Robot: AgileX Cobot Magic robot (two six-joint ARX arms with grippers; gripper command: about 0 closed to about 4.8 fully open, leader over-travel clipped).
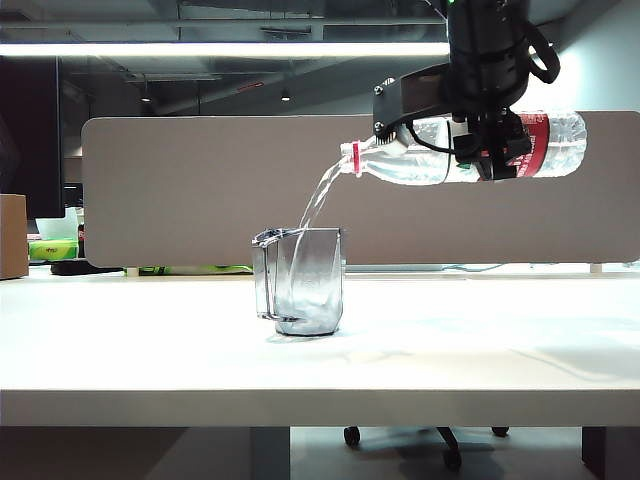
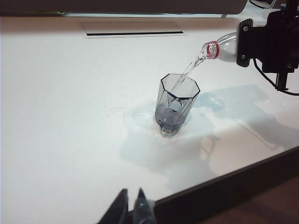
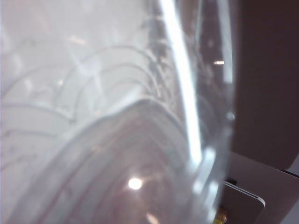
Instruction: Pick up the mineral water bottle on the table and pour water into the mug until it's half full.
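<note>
The mineral water bottle [image 1: 440, 160] lies nearly level in the air at the upper right of the exterior view, its red neck ring and mouth tipped slightly down to the left. My right gripper [image 1: 487, 150] is shut on its middle, next to the red label. A thin stream of water [image 1: 318, 195] falls from the mouth into the smoky-grey mug [image 1: 303, 280], which stands upright mid-table. The left wrist view shows the stream entering the mug [image 2: 175, 102] from the bottle neck [image 2: 219, 49]. My left gripper [image 2: 131, 201] hovers shut near the table's front edge. The bottle's ribbed wall [image 3: 103, 130] fills the right wrist view.
Wet patches [image 2: 140, 112] lie on the white table [image 1: 480, 350] around the mug's base. A grey partition [image 1: 180, 190] runs along the back edge, with a cable slot [image 2: 133, 30] in front of it. A cardboard box [image 1: 12, 235] sits at the far left.
</note>
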